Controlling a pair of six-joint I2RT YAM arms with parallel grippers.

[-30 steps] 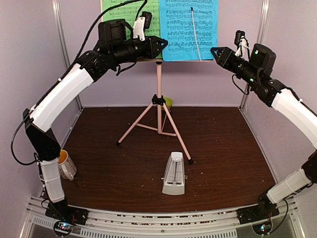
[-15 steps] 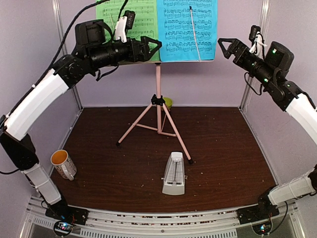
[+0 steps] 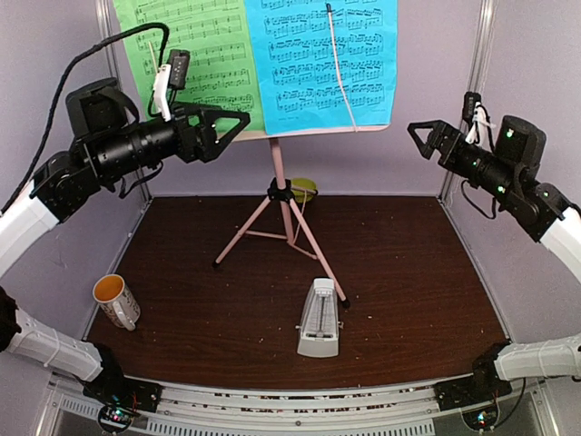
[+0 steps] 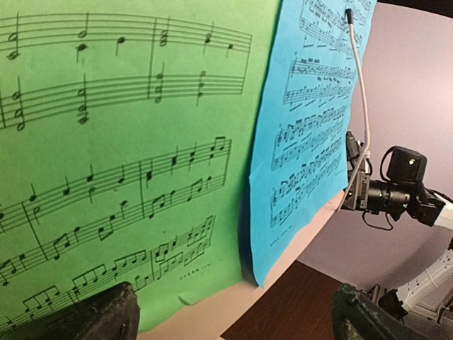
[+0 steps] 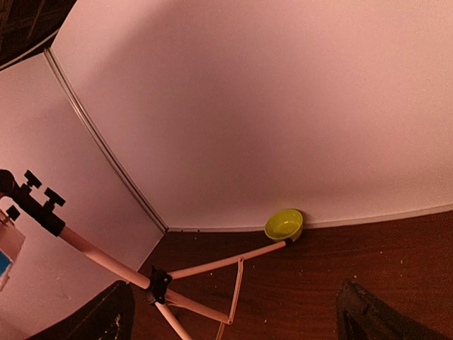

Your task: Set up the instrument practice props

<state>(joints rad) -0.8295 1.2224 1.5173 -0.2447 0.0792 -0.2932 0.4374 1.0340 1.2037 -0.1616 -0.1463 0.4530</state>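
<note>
Stand position: the pink folding tripod music stand is at the back middle of the dark brown wooden tabletop. Its pole now leans, top toward the left arm's side; a second ago it was upright. In the overhead view the desk has swung left and fills more of the picture than before.

The green sheet of printed music is on the left half of the desk. The larger blue sheet is on the right, and its edge overlaps the green one. A thin white retaining wire lies across the blue sheet.

The white-grey pyramid metronome is upright in front of the stand, just beside its near right foot, where it was a second ago.

The left gripper was at the desk's lower edge a second ago. It is now drawn back and lower, in front of the green sheet's lower part. Its fingers are spread wide, holding and touching nothing.

The right gripper was just beside the blue sheet's right edge. It is now lower and well apart from the sheet, fingers likewise spread and empty.

The white patterned mug is at the left edge of the table. The small lime-green bowl is by the back wall, behind the stand.
</note>
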